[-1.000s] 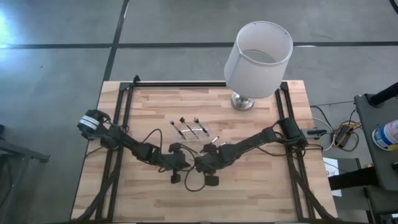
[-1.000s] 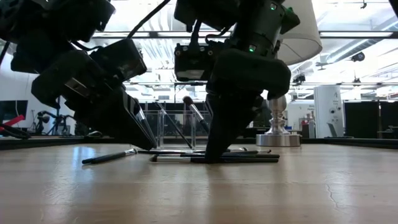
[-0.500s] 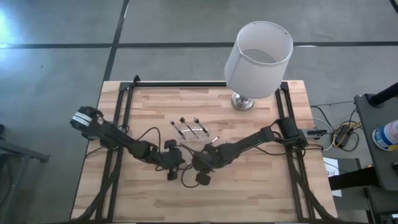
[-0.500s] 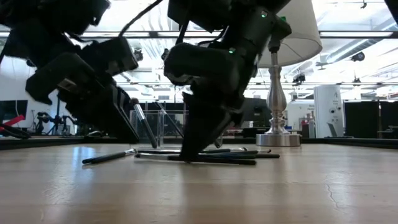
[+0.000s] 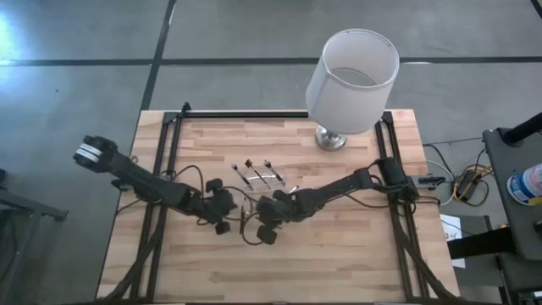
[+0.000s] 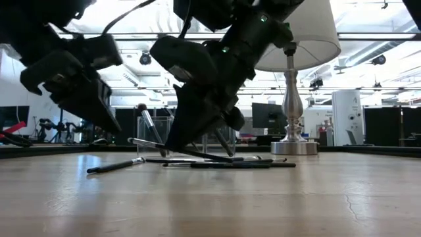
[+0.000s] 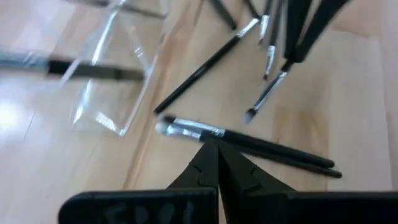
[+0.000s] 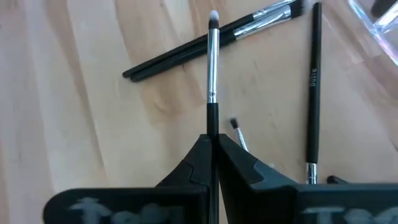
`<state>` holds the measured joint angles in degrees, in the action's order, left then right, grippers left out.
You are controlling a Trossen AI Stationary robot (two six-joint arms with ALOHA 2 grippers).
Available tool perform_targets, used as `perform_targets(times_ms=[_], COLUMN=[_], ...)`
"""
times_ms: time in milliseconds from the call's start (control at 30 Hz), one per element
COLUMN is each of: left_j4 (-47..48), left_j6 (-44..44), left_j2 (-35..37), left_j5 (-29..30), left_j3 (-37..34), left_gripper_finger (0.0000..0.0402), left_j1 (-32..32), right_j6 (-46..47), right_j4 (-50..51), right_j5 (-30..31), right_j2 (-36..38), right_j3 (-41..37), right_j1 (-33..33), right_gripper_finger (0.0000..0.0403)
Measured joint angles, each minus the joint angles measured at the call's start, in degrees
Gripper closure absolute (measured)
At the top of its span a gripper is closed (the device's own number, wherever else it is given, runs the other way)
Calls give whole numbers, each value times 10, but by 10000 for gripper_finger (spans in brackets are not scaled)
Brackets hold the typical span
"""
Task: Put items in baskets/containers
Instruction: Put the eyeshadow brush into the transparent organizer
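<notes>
Now, right claw: clamped on one brush, tip forward.
Left claw: pinched together, empty.
Advice: carry level to clear tray, just beyond the claws.

My high camera looks straight down on the whole bench, from well above. My low camera sits at bench-top height and faces level across it into the room, very near the brushes. Each wrist camera looks forward past its own tool, close over the wood: the left tool, the right tool. All four views share the scattered brushes at the bench's middle.
</notes>
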<state>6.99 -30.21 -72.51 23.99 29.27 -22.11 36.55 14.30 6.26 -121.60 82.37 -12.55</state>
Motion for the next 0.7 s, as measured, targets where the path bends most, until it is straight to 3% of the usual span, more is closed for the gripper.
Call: perform_targets(times_ms=[300,500,700], left_j4=[-169,-242,-276], left_j6=[-214,-363,-418], left_j2=[121,180,196], left_j5=[-3,3,60], left_j3=[-128,-199,-218], left_gripper_finger=[395,337,289], left_j1=[0,-1,-6], right_j6=[-3,-2,35], right_j4=[-2,-1,2], right_j5=[13,37,58], right_j2=[2,3,3], right_j3=[11,40,52], right_j1=[3,10,27], right_gripper_finger=[392,392,392])
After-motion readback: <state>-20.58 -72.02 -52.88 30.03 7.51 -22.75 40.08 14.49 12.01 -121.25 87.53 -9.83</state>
